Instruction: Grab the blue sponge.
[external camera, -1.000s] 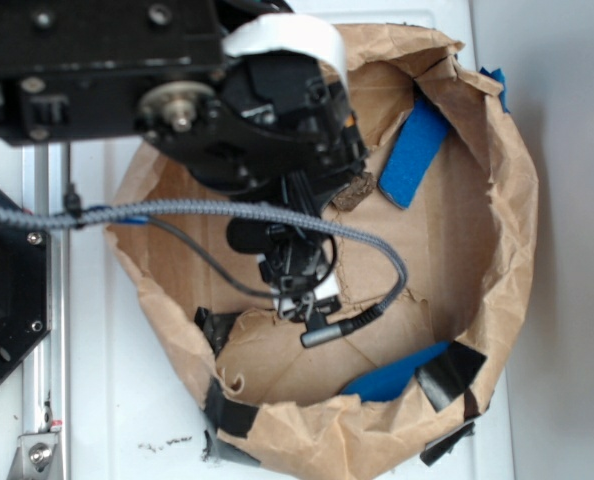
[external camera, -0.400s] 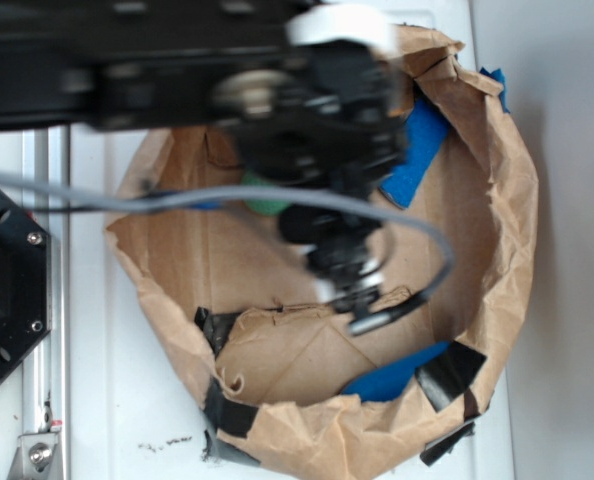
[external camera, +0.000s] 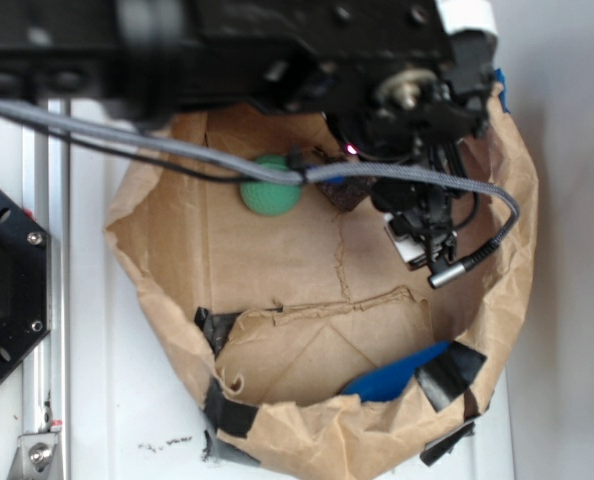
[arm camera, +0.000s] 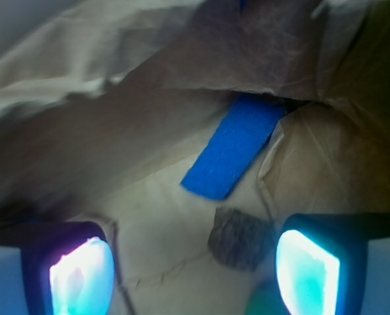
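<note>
Because the bright blue flat rectangular sponge (arm camera: 234, 147) lies slantwise with its far end tucked against the crumpled brown paper wall (arm camera: 149, 72), my worst risk, as I judge it, is closing on paper along with foam, or dragging the wall inward. Second risk: the small dark brown speckled square chunk (arm camera: 239, 237) sits just near of the sponge's near end, between it and my right pad. A short or hasty descent could pinch the chunk instead, or shove it into the sponge and turn the sponge off line. Third: the sponge runs diagonally to my pads, so closing across its long axis would likely catch only a corner unless I rotate first.

In the exterior view my arm hides the sponge entirely; only the wrist view shows it. A green textured ball (external camera: 270, 192) sits left of the chunk (external camera: 349, 190), well apart from the sponge's place at the far right of the paper enclosure (external camera: 517, 260). A separate blue patch (external camera: 392, 378) on the near wall is tape, not my target.

My end effector (arm camera: 195, 269) is spread wide, both glowing pads (arm camera: 80, 272) apart, nothing between them, touching nothing I can see. It hangs above the paper floor, near of the sponge.
</note>
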